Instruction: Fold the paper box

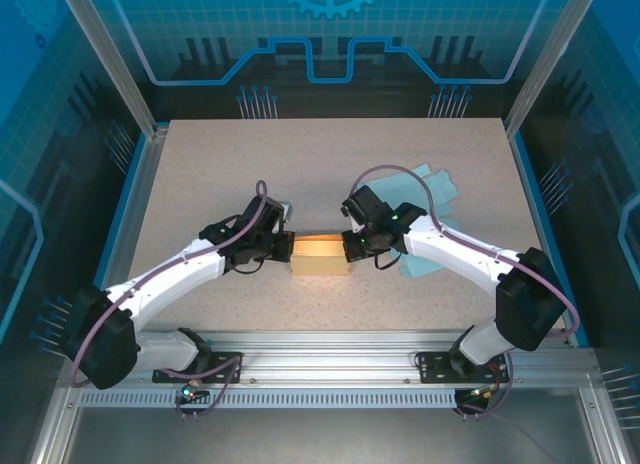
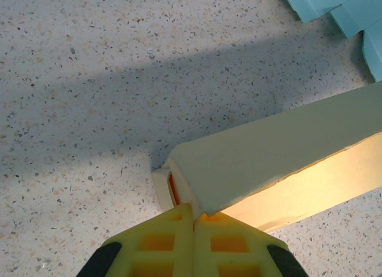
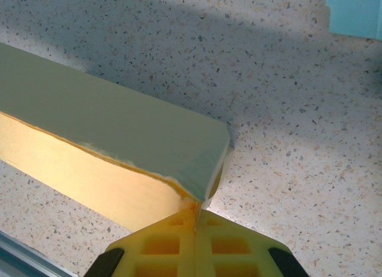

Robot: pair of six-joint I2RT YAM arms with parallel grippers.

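Note:
The paper box point(image 1: 320, 254) is a long pale yellow carton lying crosswise in the middle of the table, its open side showing warm yellow. My left gripper point(image 1: 283, 246) is shut, its tips against the box's left end. In the left wrist view the box point(image 2: 286, 151) runs off to the right, and its end corner rests on the closed yellow fingertips of that gripper point(image 2: 194, 220). My right gripper point(image 1: 352, 246) is shut at the right end. In the right wrist view the box's point(image 3: 119, 128) end corner meets the seam of the closed gripper point(image 3: 196, 216).
Flat light-blue paper sheets point(image 1: 430, 189) lie on the table behind and under the right arm, and their edges show at the top right of the left wrist view point(image 2: 340, 8) and of the right wrist view point(image 3: 358, 11). Blue walls enclose the speckled table point(image 1: 200, 174).

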